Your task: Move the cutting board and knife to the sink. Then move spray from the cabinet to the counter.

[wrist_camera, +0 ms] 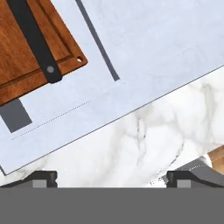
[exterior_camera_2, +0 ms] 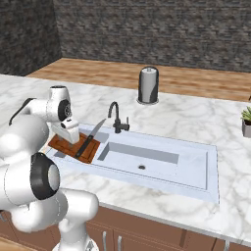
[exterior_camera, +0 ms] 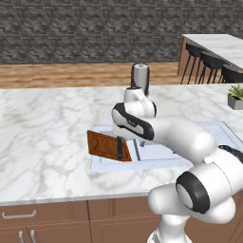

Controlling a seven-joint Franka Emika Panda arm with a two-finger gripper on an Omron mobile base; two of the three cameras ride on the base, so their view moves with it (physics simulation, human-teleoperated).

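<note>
The reddish-brown cutting board (exterior_camera_2: 68, 146) (exterior_camera: 102, 144) (wrist_camera: 13, 61) rests at the left end of the white sink (exterior_camera_2: 196, 147) (exterior_camera: 218, 130) (wrist_camera: 144, 52). Across the board lies the knife (exterior_camera_2: 89, 139) (wrist_camera: 37, 43) with its black handle (exterior_camera: 119, 148), the blade pointing toward the faucet. My gripper (exterior_camera_2: 65, 136) (wrist_camera: 111, 178) hangs open just above the board's near side, over the sink rim and the marble counter (wrist_camera: 153, 140) (exterior_camera: 47, 123). Nothing is between its fingers. The spray is out of view.
A black faucet (exterior_camera_2: 116, 117) stands behind the sink. A steel paper towel holder (exterior_camera: 140, 78) (exterior_camera_2: 148, 85) sits farther back. A potted plant (exterior_camera: 236, 96) (exterior_camera_2: 246, 121) is at the counter's right. Brown drawers (exterior_camera: 28, 223) run below, and bar stools (exterior_camera: 209, 59) stand far right.
</note>
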